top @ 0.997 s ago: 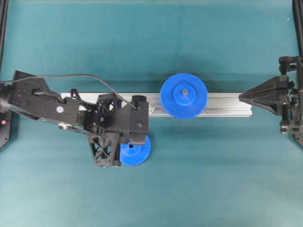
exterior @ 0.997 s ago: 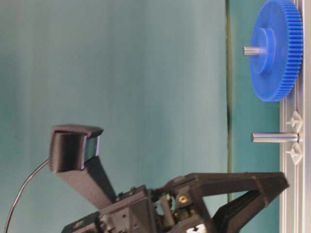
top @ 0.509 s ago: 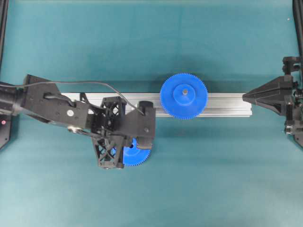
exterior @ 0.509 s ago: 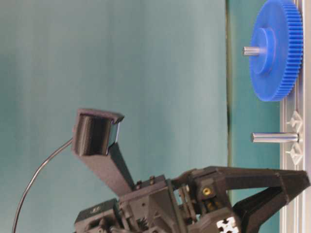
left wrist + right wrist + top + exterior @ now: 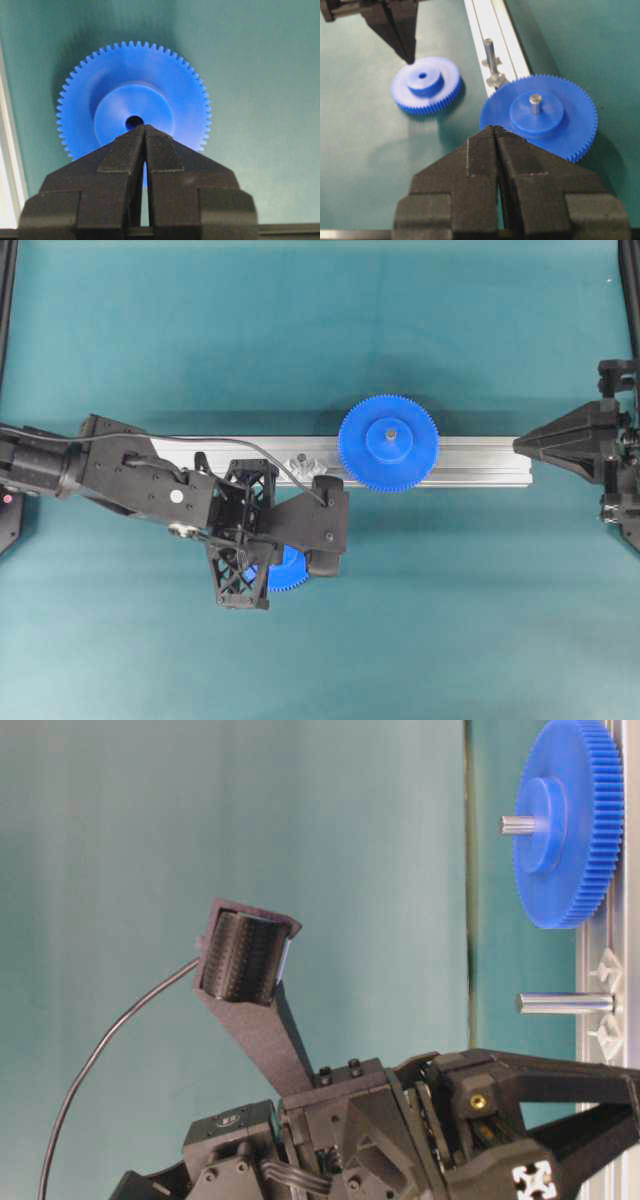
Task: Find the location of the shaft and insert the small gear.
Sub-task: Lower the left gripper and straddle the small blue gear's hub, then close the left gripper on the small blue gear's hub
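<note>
**Small gear not yet picked up; shaft bare**

Surface: teal mat (image 5: 450, 340), with an aluminium rail (image 5: 480, 462) lying across its middle.

Overhead view: the small gear (image 5: 285, 570) lies flat on the mat just below the rail, mostly hidden under the left gripper (image 5: 275, 558). The large gear (image 5: 388, 443) sits on its grey pin on the rail. The right gripper (image 5: 520, 445) is parked at the rail's right end. Against the earlier frames, the left arm has reached further right and its wrist has tilted over the gear; the gear itself has not moved.

Table-level view: the shaft (image 5: 565, 1003) stands free from the rail, nothing on it. The insertion is wholly outstanding.

Left wrist view: the jaws are pressed together, holding nothing, tips just above the small gear's hub near its centre hole.

Right wrist view: jaws likewise pressed together and empty. The left tips hang over the small gear; contact cannot be told. Grasp, carry and insertion all remain.
</note>
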